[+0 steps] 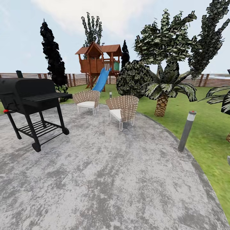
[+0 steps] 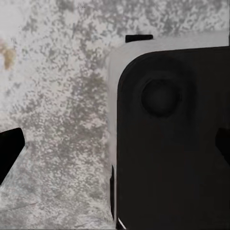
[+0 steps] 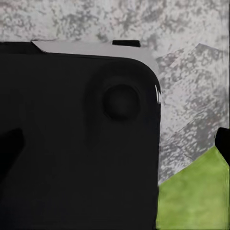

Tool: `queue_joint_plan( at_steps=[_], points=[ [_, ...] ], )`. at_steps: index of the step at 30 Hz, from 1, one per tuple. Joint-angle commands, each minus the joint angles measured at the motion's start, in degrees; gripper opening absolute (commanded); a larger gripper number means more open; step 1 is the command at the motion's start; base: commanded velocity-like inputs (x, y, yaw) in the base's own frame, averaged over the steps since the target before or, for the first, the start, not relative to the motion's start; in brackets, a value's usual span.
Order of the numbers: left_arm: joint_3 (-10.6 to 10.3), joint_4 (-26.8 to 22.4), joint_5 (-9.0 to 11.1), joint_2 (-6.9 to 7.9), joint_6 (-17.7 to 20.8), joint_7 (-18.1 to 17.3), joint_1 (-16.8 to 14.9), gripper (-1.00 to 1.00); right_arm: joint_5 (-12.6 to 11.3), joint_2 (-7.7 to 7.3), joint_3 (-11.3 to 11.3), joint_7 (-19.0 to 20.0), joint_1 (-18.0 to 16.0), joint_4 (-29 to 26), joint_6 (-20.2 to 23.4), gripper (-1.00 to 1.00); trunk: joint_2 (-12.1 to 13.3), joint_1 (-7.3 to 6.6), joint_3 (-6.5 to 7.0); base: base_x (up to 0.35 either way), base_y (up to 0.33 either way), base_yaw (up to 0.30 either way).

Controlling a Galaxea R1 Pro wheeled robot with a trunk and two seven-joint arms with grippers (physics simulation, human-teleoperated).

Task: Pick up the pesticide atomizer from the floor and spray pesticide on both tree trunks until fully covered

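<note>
Grey patio [image 1: 105, 179], grill [image 1: 28, 95], two chairs [image 1: 123, 110].

A black barbecue grill [image 1: 30, 97] stands at the paved patio's [image 1: 95, 179] left edge. Two wicker chairs [image 1: 123, 108] sit near its far edge. A grey bollard light [image 1: 187, 130] stands just inside its right edge.

Garden lawn [image 1: 204, 134] green beyond the grey patio [image 1: 105, 179], ringed by a brown slatted fence [image 1: 210, 80].

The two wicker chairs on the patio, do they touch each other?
Apart. The head view shows a strip of grey patio between the left chair and the right chair, plainly between their legs.
</note>
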Motion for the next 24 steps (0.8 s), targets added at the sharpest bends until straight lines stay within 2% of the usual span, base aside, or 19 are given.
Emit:
queue_joint_plan(
  at_steps=[1,6,7,9,13,16,18,24],
  points=[
    [0.0,-0.3,0.0,0.33,-0.5,0.1,-0.4,1.0,0.0,-0.33,0.0,0.0,0.0,-0.3,-0.5,1.0,0.0,0.0,-0.06,0.0,0.0,0.0],
    [0.0,-1.9,0.0,1.94,-2.1,0.1,-2.0,1.0,-0.1,-0.61,-0.1,0.0,-0.2,-1.9,-2.1,1.0,0.0,0.0,-0.06,0.0,0.0,0.0],
    [0.0,-5.7,0.0,2.28,-13.4,0.1,-6.9,1.0,-0.1,-0.59,-0.1,0.0,-0.3,-16.7,-17.8,1.0,0.0,0.0,-0.06,0.0,0.0,0.0],
    [-0.1,-6.5,0.1,2.24,-13.4,0.1,-8.9,1.0,-0.1,-0.57,-0.1,0.0,-0.6,-20.2,-17.9,1.0,0.0,0.0,-0.06,0.0,0.0,0.0],
    [0.0,-9.1,0.3,1.96,-13.4,0.1,-11.1,1.0,-0.1,-0.55,-0.1,0.0,-3.2,-22.9,-18.1,1.0,0.0,0.0,-0.06,0.0,0.0,0.0],
    [0.0,-11.2,0.3,1.73,-13.5,0.0,-11.7,1.0,-0.3,-0.41,-0.1,0.0,-6.5,-22.6,-18.0,1.0,0.0,0.0,-0.06,0.0,0.0,0.0],
    [-0.2,-11.7,0.1,1.48,-13.5,-0.2,-11.7,1.0,-0.3,-0.26,-0.1,0.0,-7.5,-22.3,-18.0,1.0,0.0,0.0,-0.06,0.0,0.0,0.0],
    [-0.6,-12.3,-0.3,0.94,-13.4,-0.5,-11.5,1.0,-0.3,-0.13,-0.1,0.0,-8.4,-20.9,-17.9,1.0,0.0,0.0,-0.06,0.0,0.0,0.0]
  ],
)
